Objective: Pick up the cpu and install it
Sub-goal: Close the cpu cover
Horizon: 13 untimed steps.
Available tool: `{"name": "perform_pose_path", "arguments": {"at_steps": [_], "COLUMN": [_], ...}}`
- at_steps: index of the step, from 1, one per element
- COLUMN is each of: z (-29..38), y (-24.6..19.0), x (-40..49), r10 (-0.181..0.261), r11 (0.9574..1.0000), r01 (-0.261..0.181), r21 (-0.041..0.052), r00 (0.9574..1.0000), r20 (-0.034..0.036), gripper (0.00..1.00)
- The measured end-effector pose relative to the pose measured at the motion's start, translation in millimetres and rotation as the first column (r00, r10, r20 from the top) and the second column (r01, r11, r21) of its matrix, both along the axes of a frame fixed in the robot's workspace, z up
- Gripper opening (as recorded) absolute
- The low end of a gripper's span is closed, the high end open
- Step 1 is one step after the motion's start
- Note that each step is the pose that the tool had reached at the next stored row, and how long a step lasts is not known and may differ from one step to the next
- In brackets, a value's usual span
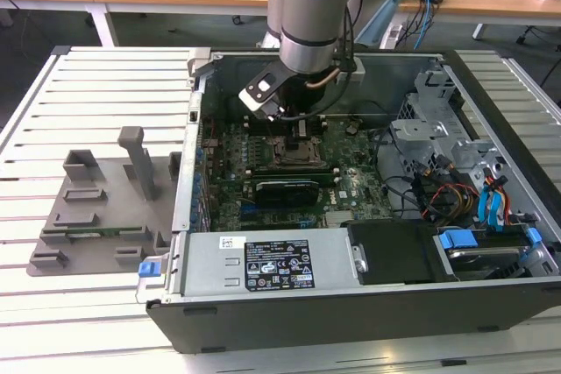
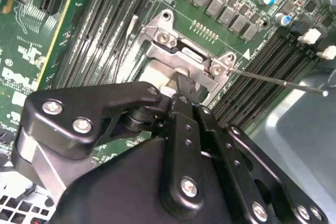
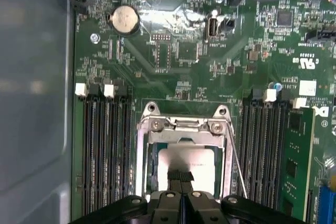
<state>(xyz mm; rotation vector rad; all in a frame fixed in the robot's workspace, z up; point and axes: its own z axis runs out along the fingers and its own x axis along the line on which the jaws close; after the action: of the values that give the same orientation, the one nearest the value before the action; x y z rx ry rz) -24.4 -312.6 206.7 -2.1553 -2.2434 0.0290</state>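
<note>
Seating is the step in hand, I judge: the cpu (image 3: 198, 160) lies flat inside the socket frame (image 3: 181, 125), its pale top square to the frame's opening. The gripper (image 3: 180, 176) hangs over the frame's middle with its fingers pressed together and nothing seen between them. Its tips are at or just above the chip's top (contact I cannot settle). From here the work calls for a straight vertical path with no sideways drag across the frame, and clearance from the lever wire (image 3: 234, 171) beside the frame.

Bright even room light, soft shadows, glare on motherboard (image 3: 173, 17)
</note>
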Motion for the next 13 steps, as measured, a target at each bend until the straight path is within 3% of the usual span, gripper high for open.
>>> {"name": "perform_pose_path", "arguments": {"at_steps": [2,4,6,13], "z": [5.9,6.1,5.3,-0.7], "y": [0.0,0.0,0.0,0.0], "x": [0.0,-2.8,-8.3,-10.7], "r10": [0.0,0.0,0.005,0.009], "r11": [1.0,1.0,1.0,1.0], "r01": [0.0,0.0,-0.005,-0.009], "r21": [-0.0008,-0.0008,0.0033,0.0044], "r00": [1.0,1.0,1.0,1.0], "r20": [-0.0001,0.0,0.0,-0.0002], "gripper": [0.11,0.11,0.11,0.11]}}
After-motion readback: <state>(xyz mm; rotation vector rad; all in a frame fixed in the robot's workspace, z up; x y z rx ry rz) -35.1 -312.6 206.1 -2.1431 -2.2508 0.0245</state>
